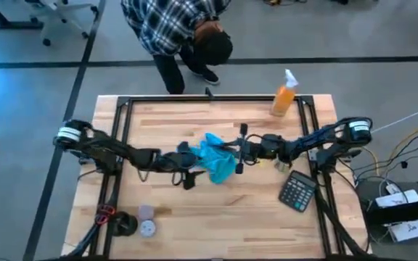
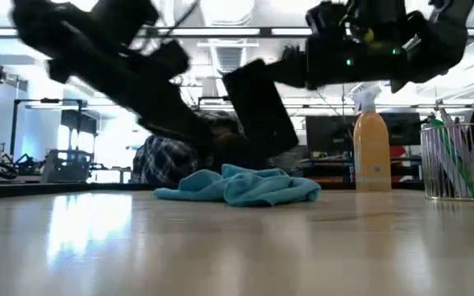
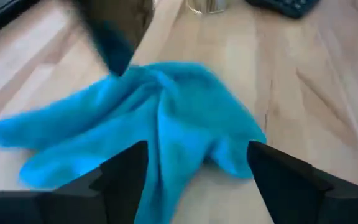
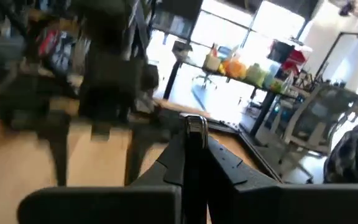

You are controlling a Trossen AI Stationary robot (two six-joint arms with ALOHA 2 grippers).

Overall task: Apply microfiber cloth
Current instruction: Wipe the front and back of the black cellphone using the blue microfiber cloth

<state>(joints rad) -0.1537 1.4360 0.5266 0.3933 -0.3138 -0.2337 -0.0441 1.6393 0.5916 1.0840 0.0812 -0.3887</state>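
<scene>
The turquoise microfiber cloth [image 1: 216, 161] lies bunched on the wooden table's middle, and also shows in the low view [image 2: 241, 186]. My right gripper [image 1: 236, 150] hangs above the cloth's far right part, shut on a black phone [image 2: 257, 105] that slants down toward the cloth. My left gripper [image 3: 197, 180] is open, low at the cloth's left side, with its fingers spread over the cloth [image 3: 160, 118]. I cannot tell whether they touch it. My right gripper pinches the black phone between its two fingers, which come level from the table's right. The phone shows edge-on between them [image 4: 196, 127]. It hangs tilted and clear of the table, its lower end [image 3: 117, 53] at the cloth. Whether it touches the cloth I cannot tell.
An orange spray bottle [image 1: 284, 97] stands at the far right, with a wire cup of pens [image 2: 455, 160] nearby. A calculator [image 1: 298, 191] lies near right. Small round things [image 1: 146, 221] sit near left. A person [image 1: 187, 32] bends over beyond the far edge.
</scene>
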